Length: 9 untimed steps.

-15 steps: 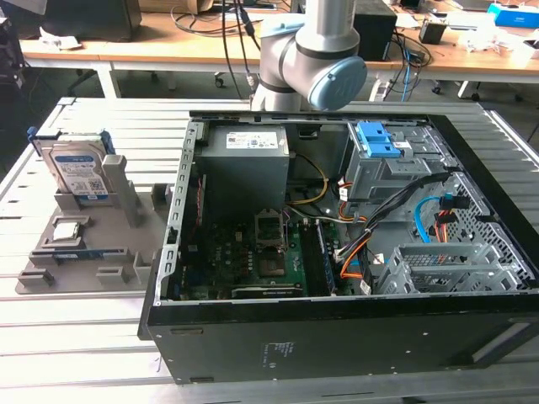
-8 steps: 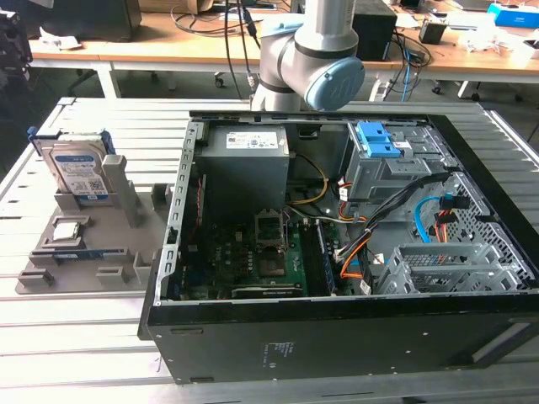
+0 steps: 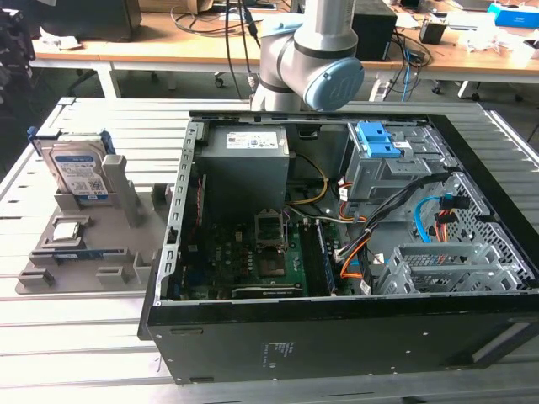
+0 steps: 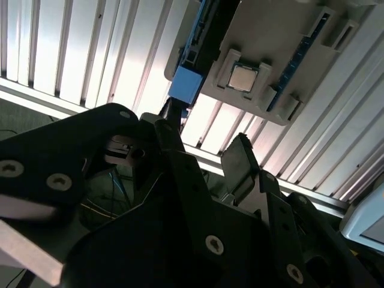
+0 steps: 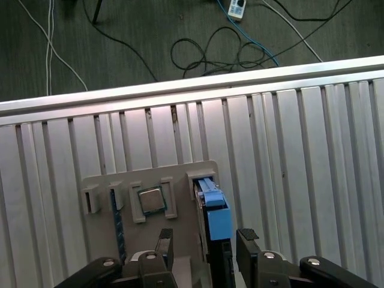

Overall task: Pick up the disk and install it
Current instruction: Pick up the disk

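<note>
Two fingers [image 5: 163, 241] of your gripper [image 5: 206, 247] stand spread and empty, one to each side of the disk [image 5: 211, 187] in the first wrist view. The disk stands on edge in the grey fixture tray [image 5: 180, 171], beside the processor chip [image 5: 150, 200]. Descend centred on its blue rail [image 5: 219, 223] and pinch the flat faces squarely.

Arm: your dark robot arm, mostly out of frame, shows at the upper left edge of the exterior view.
Gripper: your black two-finger gripper [image 5: 206, 243] points downward, fingers [image 5: 164, 243] spread apart.
</note>
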Tool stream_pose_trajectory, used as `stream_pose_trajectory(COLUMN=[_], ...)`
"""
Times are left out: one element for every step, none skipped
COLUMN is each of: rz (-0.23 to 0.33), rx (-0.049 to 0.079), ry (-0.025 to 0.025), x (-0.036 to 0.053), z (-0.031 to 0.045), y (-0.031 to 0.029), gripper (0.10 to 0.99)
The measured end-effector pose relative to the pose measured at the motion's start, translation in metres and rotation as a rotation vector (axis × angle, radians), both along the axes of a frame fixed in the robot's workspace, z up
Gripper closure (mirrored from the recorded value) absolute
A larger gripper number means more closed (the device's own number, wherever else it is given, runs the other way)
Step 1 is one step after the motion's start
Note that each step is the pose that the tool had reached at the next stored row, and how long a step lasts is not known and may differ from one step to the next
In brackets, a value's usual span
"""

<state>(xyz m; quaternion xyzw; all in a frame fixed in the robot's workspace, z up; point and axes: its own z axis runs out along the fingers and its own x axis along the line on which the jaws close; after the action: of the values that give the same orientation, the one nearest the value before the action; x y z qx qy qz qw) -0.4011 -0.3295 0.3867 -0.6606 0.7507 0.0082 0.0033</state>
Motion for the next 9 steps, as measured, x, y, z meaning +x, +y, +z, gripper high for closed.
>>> stream_pose_trajectory(rz=[0.000,0.000,0.000,0.000,0.000,0.001,0.001,0.001,0.001], rx=[0.000,0.000,0.000,0.000,0.000,0.000,0.000,0.000,0.000], ry=[0.0001,0.0005,0.0008,0.0010,0.0015,0.0019,0.0019,0.0021,0.0023], x=[0.0001,0.0003,0.0005,0.0008,0.0014,0.0021,0.0024,0.0028,0.0030], z=[-0.0007,-0.0019,-0.0031,-0.0049,-0.0067,-0.0094,-0.0106,-0.0119,-0.0139], y=[0.0000,0.0001,0.0001,0.0002,0.0002,0.0003,0.0003,0.0004,0.0004], gripper=[0.545,0.545,0.545,0.545,0.545,0.545,0.545,0.545,0.545])
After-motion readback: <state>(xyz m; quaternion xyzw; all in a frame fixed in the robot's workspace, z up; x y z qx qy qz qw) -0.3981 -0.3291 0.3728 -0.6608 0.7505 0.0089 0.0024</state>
